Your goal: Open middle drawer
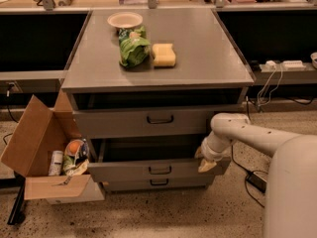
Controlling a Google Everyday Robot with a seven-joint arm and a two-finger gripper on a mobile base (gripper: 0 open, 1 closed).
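The grey metal cabinet [198, 63] has three drawers. The middle drawer [124, 171], with a small black bar handle [159, 170], stands pulled out toward me, with a dark gap above its front panel. The top drawer [119, 123] also sits slightly forward. The thin bottom drawer [129, 184] is closed. My gripper [206, 162] is at the right end of the middle drawer's front panel, at its upper corner, on the end of my white arm [247, 135], which reaches in from the right.
An open cardboard box [34, 143] with a can and packets stands against the cabinet's left side. A white bowl [125, 20], a green bag [132, 47] and a yellow sponge [163, 54] lie on top. Cables and a power strip [285, 64] run along the right.
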